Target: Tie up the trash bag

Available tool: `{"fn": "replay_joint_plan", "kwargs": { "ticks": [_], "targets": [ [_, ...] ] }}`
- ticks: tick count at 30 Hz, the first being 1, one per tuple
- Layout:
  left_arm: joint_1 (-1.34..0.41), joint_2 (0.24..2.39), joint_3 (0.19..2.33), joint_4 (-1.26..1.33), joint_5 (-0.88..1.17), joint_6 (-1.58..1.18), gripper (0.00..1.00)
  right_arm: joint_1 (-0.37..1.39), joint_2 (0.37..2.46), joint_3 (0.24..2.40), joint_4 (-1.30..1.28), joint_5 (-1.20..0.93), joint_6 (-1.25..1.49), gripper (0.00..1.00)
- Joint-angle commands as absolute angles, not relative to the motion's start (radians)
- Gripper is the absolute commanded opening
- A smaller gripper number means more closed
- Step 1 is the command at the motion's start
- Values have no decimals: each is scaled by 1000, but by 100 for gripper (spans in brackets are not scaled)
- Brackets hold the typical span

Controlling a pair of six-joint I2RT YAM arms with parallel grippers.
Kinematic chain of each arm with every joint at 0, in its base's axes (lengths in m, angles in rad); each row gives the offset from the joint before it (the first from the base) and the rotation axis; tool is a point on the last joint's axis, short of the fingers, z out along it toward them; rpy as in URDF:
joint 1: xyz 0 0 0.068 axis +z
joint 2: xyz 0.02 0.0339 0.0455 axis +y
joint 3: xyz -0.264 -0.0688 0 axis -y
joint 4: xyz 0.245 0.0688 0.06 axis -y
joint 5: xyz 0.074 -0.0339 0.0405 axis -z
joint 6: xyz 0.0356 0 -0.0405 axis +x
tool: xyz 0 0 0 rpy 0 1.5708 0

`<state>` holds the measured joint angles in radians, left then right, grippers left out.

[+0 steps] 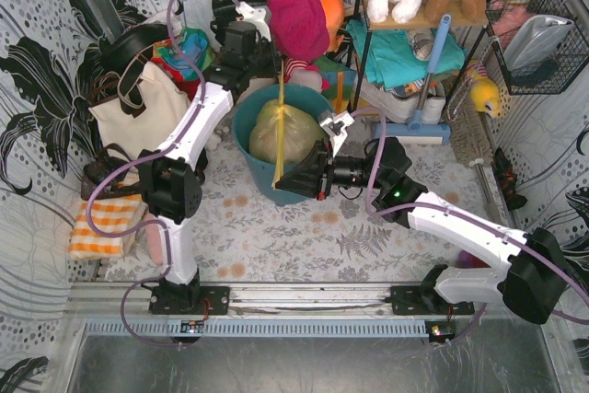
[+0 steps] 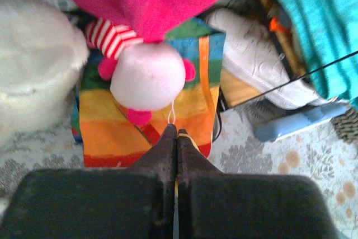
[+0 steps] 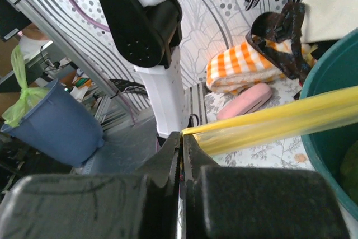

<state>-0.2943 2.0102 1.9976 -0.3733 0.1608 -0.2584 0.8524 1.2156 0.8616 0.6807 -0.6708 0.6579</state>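
The trash bag (image 1: 281, 133), thin yellow-green plastic, sits in the teal round bin (image 1: 247, 149) at the table's middle. Two of its edges are drawn out into one taut yellow strip (image 1: 279, 112) running over the bag from back to front. My left gripper (image 1: 275, 74) is shut on the far end behind the bin; a sliver of yellow plastic (image 2: 192, 141) shows by its fingertips in the left wrist view (image 2: 177, 132). My right gripper (image 1: 282, 181) is shut on the near end at the bin's front rim. In the right wrist view (image 3: 182, 136) the strip (image 3: 279, 121) runs right past the bin's rim (image 3: 330, 82).
A cream tote bag (image 1: 138, 112) and an orange checked cloth (image 1: 106, 223) lie left of the bin. Plush toys (image 1: 299, 16) and a rainbow-striped cloth (image 2: 140, 121) crowd the back. A shelf with teal cloth (image 1: 405, 48) and a blue-handled brush (image 1: 428, 89) stand at the right.
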Motion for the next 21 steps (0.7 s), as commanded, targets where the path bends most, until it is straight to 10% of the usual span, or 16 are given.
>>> {"fn": "replay_joint_plan", "kwargs": {
  "ticks": [1,12,21],
  "targets": [
    [-253,1877,1912,-105,203,-297,0,898,1150,998,576,-652,560,0],
    [-252,1611,1818,156,379,-420,0,894,1248,1373,537,-351,315,0],
    [-253,1598,1644,251,469,-481,0,893,1162,1069,584,-200,366,0]
  ]
}}
